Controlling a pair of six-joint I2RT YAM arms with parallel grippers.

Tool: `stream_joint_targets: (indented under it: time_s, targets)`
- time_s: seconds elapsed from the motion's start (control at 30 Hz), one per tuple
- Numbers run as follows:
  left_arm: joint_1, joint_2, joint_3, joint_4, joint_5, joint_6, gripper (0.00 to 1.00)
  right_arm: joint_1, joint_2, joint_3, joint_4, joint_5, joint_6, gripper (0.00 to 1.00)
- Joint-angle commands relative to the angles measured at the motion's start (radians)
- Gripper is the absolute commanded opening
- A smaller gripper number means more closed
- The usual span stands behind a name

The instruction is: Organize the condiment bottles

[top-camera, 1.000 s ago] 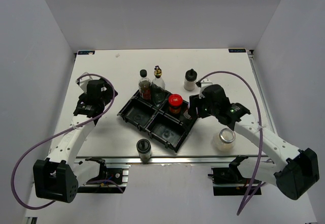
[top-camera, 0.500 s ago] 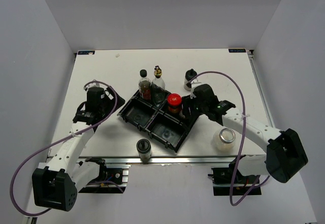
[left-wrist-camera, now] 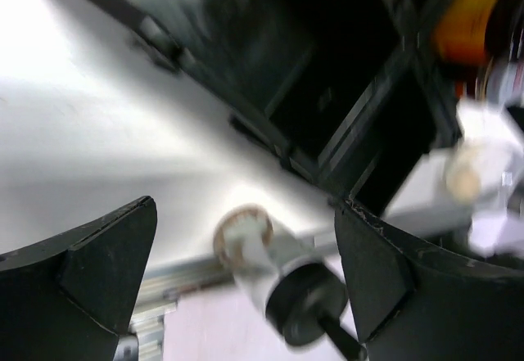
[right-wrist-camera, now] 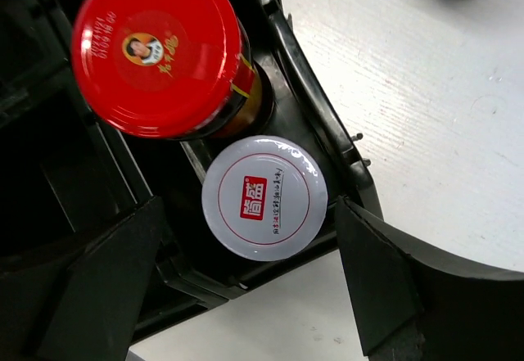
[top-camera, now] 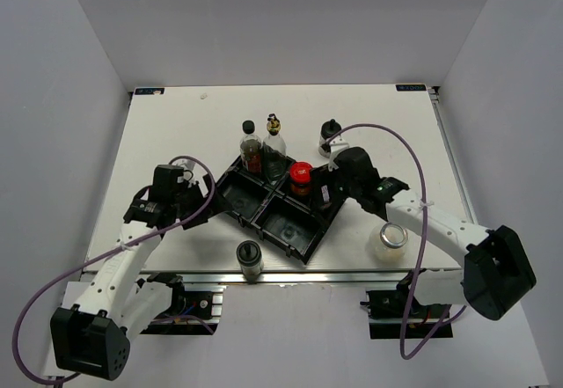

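Observation:
The black tray [top-camera: 281, 225] lies mid-table. A red-lidded dark jar [top-camera: 302, 175] and a silver-lidded jar [right-wrist-camera: 264, 197] stand side by side in its right compartment. My right gripper [right-wrist-camera: 250, 201] is open, its fingers either side of the silver lid without touching it. A black-capped bottle [top-camera: 251, 146] and the gold-spouted clear bottle [top-camera: 274, 140] stand at the tray's far side. My left gripper [top-camera: 198, 201] is open and empty left of the tray. Another black-capped bottle [top-camera: 249, 259] stands near the front edge; it shows blurred between the fingers in the left wrist view [left-wrist-camera: 278, 275], some way off.
The black-capped white shaker [top-camera: 330, 133] stands behind my right arm. The wide clear jar [top-camera: 391, 238] stands at the front right, under the right forearm. The table's metal front rail [top-camera: 290, 274] runs right by the front bottle.
My left gripper has swung forward and right, toward the tray's front-left side. My right gripper moved left over the tray's right compartment and now sits around the silver-lidded jar.

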Motion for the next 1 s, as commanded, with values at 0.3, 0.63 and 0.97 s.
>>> stream_joint_targets:
  time_s: [0.3,0.63,0.97]
  targets:
    - [-0.143,0.130,0.077,-0.161,0.284,0.032,0.98,0.005,-0.154,-0.041,0.017,0.088,0.014,0.89]
    - [-0.228,0.296,0.180,-0.293,0.143,0.027,0.98,0.005,-0.237,-0.072,-0.004,0.135,0.019,0.89]
    - [-0.358,0.365,0.265,-0.360,0.089,-0.020,0.98,0.005,-0.237,-0.089,-0.013,0.174,0.019,0.89]
